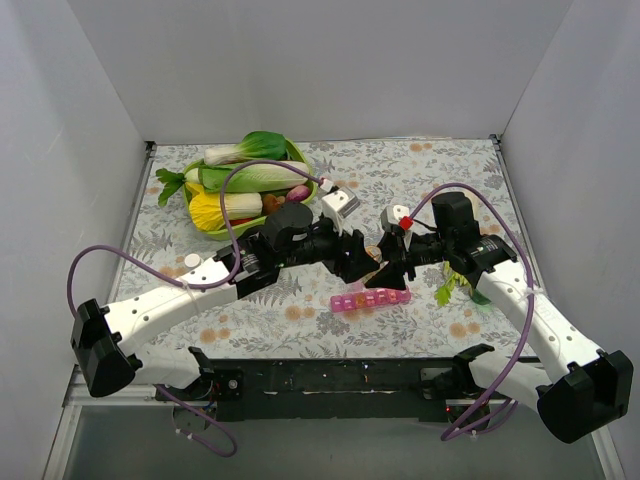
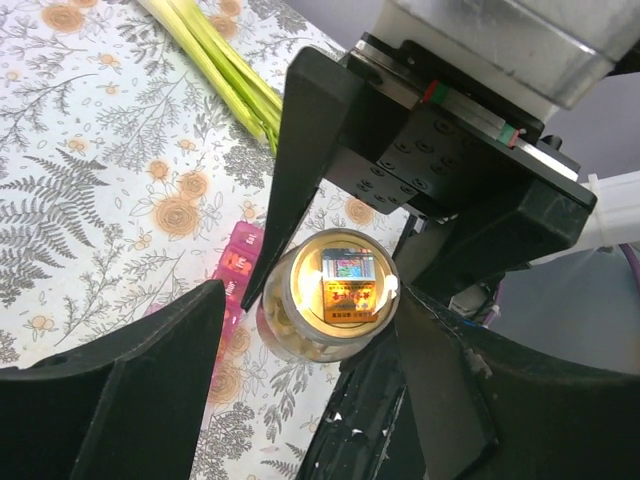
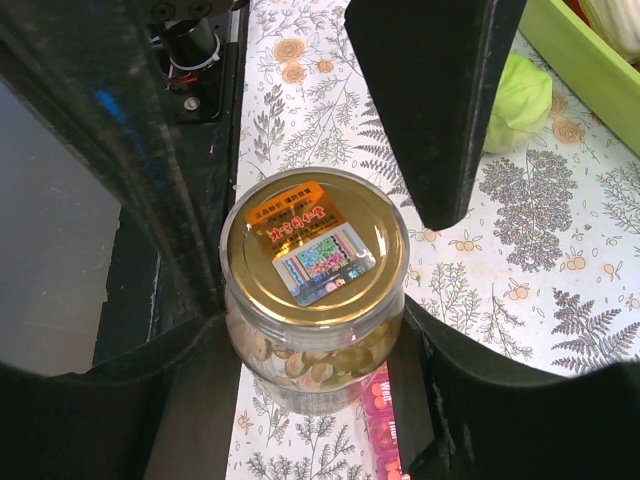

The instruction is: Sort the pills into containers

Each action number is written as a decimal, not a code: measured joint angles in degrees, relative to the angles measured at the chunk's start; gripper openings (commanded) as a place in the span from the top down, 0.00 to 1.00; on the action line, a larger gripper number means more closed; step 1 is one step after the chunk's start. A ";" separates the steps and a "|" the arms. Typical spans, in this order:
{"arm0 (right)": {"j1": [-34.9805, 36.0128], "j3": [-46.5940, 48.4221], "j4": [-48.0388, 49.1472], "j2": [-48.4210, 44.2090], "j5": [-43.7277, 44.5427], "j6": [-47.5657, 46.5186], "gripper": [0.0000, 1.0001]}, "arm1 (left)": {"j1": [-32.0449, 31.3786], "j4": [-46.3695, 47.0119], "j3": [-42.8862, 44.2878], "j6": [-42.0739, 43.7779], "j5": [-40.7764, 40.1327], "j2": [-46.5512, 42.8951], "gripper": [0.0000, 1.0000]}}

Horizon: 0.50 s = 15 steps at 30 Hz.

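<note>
The left arm reaches rightward, high over the table. The left gripper (image 1: 357,258) straddles the gold lid (image 3: 318,245) of the bottle (image 1: 372,254); I cannot tell whether it pinches. The pills (image 3: 320,365) hang mid-table, just beyond the pink containers (image 1: 370,299). The right arm reaches leftward, and the right gripper (image 1: 392,268) clamps the bottle.

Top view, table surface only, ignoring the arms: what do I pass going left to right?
First the green bowl of vegetables → pink pill box → green leafy sprig.
</note>
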 measured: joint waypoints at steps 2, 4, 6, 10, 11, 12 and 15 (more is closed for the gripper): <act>0.00 0.00 0.00 0.00 0.02 0.00 0.99 | 0.00 0.26 -0.02 -0.22 -1.11 -0.04 0.38; 0.00 0.00 0.04 0.00 0.13 0.02 0.99 | 0.00 0.39 -0.15 -0.48 -1.79 -0.26 0.40; -0.07 0.00 0.04 0.00 0.09 0.00 0.99 | -0.35 0.70 -0.79 -0.55 -2.95 -0.85 0.40; -0.07 0.00 0.02 0.00 0.55 -0.02 0.99 | -0.52 0.13 -2.89 -0.85 -5.16 -3.43 0.41; -0.07 0.00 0.02 -0.02 0.55 -0.02 0.99 | -0.52 -0.15 -3.19 -0.85 -5.55 -3.96 0.41; -0.07 0.00 0.02 -0.04 0.52 -0.02 0.99 | -0.50 -0.52 -3.76 -0.85 -6.51 -4.90 0.41; -0.07 -0.28 0.04 -0.37 0.44 -0.07 0.99 | -0.20 -1.92 -5.84 -0.94 -10.29 -8.22 0.43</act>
